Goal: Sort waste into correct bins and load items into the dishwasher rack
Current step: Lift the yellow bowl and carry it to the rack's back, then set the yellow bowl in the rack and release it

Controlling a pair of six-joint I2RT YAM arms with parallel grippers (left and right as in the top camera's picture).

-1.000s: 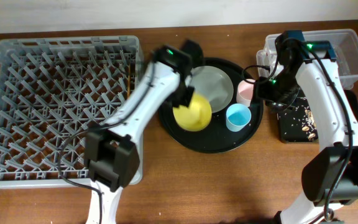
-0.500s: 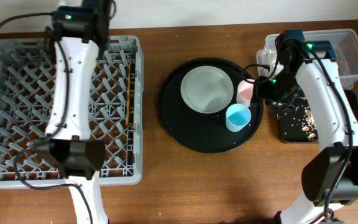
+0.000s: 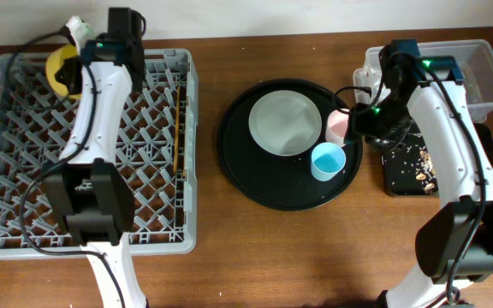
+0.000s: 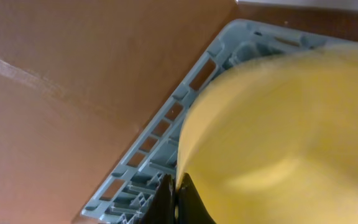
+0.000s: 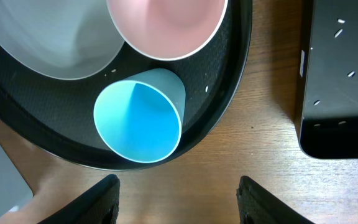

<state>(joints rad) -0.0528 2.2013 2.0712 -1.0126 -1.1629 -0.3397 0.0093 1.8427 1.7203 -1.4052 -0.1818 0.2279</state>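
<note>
My left gripper [image 4: 176,200] is shut on the rim of the small yellow bowl [image 4: 278,137]. It holds the bowl tilted over the far left corner of the grey dishwasher rack [image 3: 24,197], and the bowl [image 3: 60,68] also shows in the overhead view. Thin brown chopsticks [image 3: 178,128] lie in the rack. The pale grey plate [image 3: 285,122], pink cup [image 3: 338,127] and light blue cup [image 3: 328,161] sit on the round black tray [image 3: 246,184]. My right gripper [image 5: 179,205] is open and empty above the wood beside the blue cup [image 5: 138,121].
The flat black tray [image 3: 405,175] with tan crumbs lies right of the round tray. The clear tub [image 3: 486,73] stands at the back right. The rack's wall [image 4: 160,137] borders bare brown table at the left.
My left arm has carried the yellow bowl from the round black tray to the rack's far left corner. The right arm has not moved.
</note>
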